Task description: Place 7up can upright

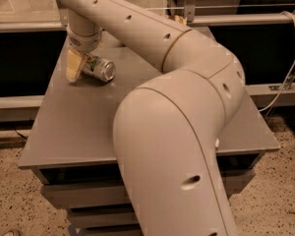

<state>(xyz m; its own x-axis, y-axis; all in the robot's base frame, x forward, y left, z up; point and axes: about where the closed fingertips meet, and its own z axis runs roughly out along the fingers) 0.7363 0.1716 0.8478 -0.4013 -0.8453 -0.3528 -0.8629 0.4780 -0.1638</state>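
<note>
gripper (81, 68) at 7up can (100, 69), end hidden

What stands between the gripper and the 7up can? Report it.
Nothing visible does. The gripper sits right against the 7up can, which lies on its side near the table's far left edge.

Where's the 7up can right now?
In the camera view, upper left: the 7up can lies on its side on the table, with the gripper at its left end.
</note>
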